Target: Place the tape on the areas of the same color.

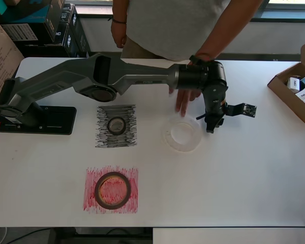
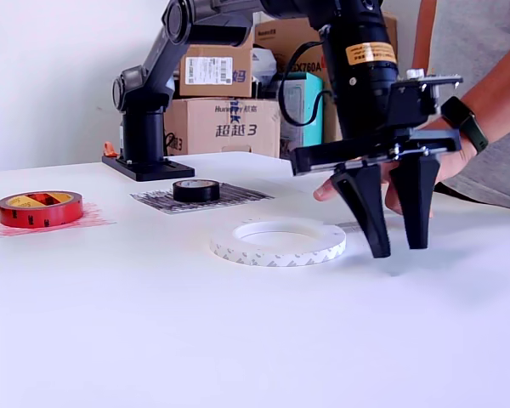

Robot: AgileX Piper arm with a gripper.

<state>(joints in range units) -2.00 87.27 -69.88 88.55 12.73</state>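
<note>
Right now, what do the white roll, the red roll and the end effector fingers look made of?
White roll: translucent, matte, likely double-sided foam or film tape. Red roll: glossy red film, probably plastic, with a gold inner rim. End effector fingers: matte black, likely hard plastic; metal can't be ruled out.

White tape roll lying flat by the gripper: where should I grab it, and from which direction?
Come straight down on the white tape roll and pinch its wall, one finger inside the hole, one outside. It lies flat and low, so a side approach probably finds little to hold. The open gripper is nearest the rim on the exterior view's right.
</note>
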